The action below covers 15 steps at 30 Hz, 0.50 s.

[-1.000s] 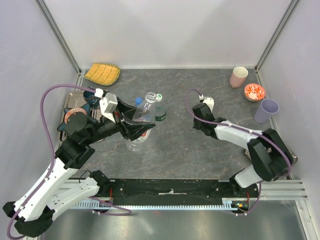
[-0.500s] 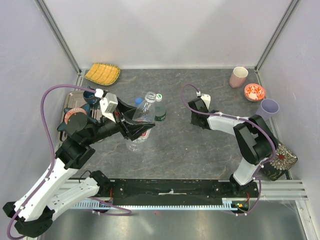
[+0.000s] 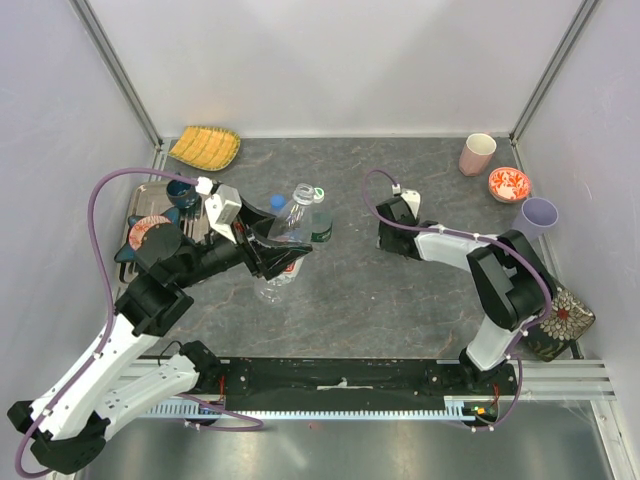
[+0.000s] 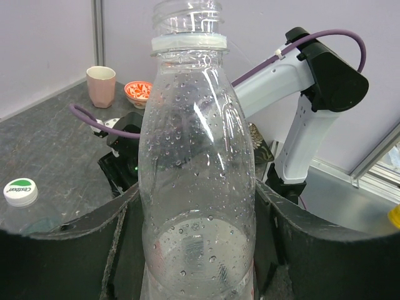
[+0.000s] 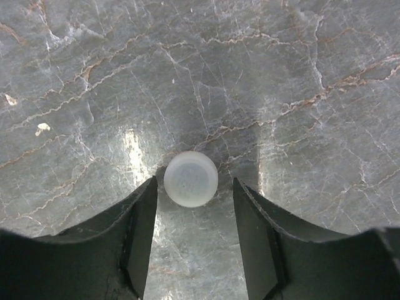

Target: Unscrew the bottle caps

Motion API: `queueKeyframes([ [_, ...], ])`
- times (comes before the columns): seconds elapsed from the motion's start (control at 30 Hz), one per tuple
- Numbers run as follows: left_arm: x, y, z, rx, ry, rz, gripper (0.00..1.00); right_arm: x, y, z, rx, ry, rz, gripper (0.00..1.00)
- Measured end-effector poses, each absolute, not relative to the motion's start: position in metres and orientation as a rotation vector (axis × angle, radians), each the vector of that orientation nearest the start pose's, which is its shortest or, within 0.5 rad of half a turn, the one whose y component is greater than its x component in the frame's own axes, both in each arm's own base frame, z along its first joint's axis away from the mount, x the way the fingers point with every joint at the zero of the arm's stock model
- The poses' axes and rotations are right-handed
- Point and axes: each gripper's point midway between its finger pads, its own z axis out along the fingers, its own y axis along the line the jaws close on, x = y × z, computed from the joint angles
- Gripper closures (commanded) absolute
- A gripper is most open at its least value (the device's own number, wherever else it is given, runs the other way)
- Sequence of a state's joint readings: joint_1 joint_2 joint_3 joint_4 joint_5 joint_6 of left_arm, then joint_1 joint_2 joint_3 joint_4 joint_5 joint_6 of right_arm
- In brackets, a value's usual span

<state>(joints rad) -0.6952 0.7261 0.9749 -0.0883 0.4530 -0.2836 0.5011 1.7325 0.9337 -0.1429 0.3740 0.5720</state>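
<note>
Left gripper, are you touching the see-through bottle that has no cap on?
Touching. The left wrist view shows the left gripper shut on the clear bottle, with its black fingers pressed against the bottle's sides.

three bottles (image 3: 292,222), three caps (image 5: 190,179), two cups (image 3: 477,153), one red patterned bowl (image 3: 509,184) and one ribbed yellow dish (image 3: 205,147) were in plain view.

Clear bottle (image 4: 199,162) is seen upright, uncapped, droplets inside; plain white cap (image 5: 190,179) is left lying flat on the tabletop (image 5: 312,75).
</note>
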Motion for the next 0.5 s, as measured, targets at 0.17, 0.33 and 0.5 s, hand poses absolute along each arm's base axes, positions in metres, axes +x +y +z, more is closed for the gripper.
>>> queueKeyframes([
  [0.17,0.157,-0.244,0.403,0.687,1.365,-1.109,0.61,0.358,0.149,0.024,0.23,2.428,0.013,0.26],
  [0.33,0.159,-0.245,0.401,0.687,1.373,-1.108,0.61,0.351,0.145,0.064,0.235,2.397,0.035,0.23],
  [0.5,0.169,-0.253,0.394,0.699,1.405,-1.098,0.6,0.369,0.16,0.202,0.243,2.15,0.24,0.23],
])
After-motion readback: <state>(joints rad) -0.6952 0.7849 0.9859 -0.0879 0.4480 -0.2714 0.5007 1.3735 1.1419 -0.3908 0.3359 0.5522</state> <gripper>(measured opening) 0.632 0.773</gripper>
